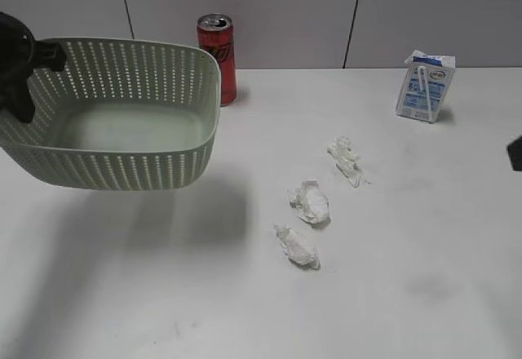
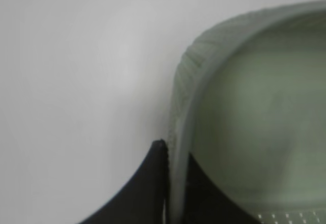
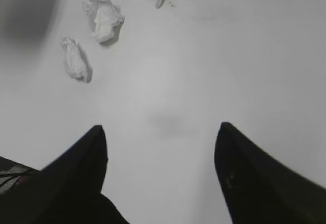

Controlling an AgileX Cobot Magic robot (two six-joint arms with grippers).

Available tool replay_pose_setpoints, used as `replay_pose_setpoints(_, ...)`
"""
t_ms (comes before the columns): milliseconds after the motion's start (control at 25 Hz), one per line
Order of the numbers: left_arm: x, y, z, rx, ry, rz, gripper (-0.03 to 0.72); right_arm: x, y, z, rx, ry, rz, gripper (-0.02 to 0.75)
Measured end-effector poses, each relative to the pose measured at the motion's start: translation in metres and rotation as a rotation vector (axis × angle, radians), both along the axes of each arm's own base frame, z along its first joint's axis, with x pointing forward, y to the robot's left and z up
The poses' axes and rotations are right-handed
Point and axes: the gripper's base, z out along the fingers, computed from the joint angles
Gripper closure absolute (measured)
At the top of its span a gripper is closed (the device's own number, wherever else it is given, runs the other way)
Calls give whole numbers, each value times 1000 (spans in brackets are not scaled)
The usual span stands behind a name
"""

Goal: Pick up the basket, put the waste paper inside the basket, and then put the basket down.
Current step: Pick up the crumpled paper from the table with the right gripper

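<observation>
left claw [image 2: 170, 183] pinching basket [image 1: 122, 114] rim, basket held above counter [image 1: 391, 294] | right claw [image 3: 160, 168] spread wide, empty | waste paper [image 1: 310, 202] three wads mid-counter, light, soft, crushable | take each across its bulk

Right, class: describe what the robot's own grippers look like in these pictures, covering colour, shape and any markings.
Both are matte black. The right gripper has two broad fingers tapering to blunt points, with no markings visible. The left gripper shows thin, dark wedge-shaped fingers; in the exterior view its body is a bulky black shape. No cables show.
</observation>
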Motion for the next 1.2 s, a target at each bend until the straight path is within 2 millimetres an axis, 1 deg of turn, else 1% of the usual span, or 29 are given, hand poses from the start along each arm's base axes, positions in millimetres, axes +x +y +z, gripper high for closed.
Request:
replay_pose_setpoints(160, -6, 1, -15, 0, 28, 3, 688, 52, 17, -12, -8, 71, 80, 239)
replay_pose_setpoints(280, -12, 2, -27, 2, 63, 6, 688, 88, 43, -29, -49, 99, 155, 239)
replay_pose_setpoints(320, -14, 2, -30, 2, 70, 6, 688, 98, 53, -34, -63, 100, 179, 239)
replay_pose_setpoints(400, -16, 3, -34, 4, 80, 7, 688, 122, 71, -50, -80, 98, 196, 239)
replay_pose_setpoints(480, -16, 3, -35, 3, 81, 8, 688, 143, 84, -67, -80, 102, 182, 239)
replay_pose_setpoints(560, -16, 2, -35, 1, 76, 8, 688, 165, 92, -88, -76, 113, 150, 239)
replay_pose_setpoints(680, -15, 2, -35, -2, 74, 9, 688, 191, 99, -120, -90, 131, 128, 239)
replay_pose_setpoints(840, -16, 1, -35, -15, 77, 14, 688, 218, 106, -158, -130, 141, 130, 239)
replay_pose_setpoints(920, -16, 1, -35, -19, 78, 16, 688, 226, 108, -172, -143, 149, 134, 239)
replay_pose_setpoints(1000, -16, 1, -35, -22, 78, 17, 688, 230, 109, -182, -151, 157, 136, 239)
replay_pose_setpoints(1080, -16, 1, -35, -23, 78, 17, 688, 231, 109, -193, -158, 179, 138, 248)
replay_pose_setpoints(1160, -16, 1, -35, -23, 78, 17, 688, 230, 109, -199, -162, 200, 140, 288)
replay_pose_setpoints(1200, -16, 1, -35, -23, 78, 17, 688, 230, 109, -201, -164, 204, 140, 326)
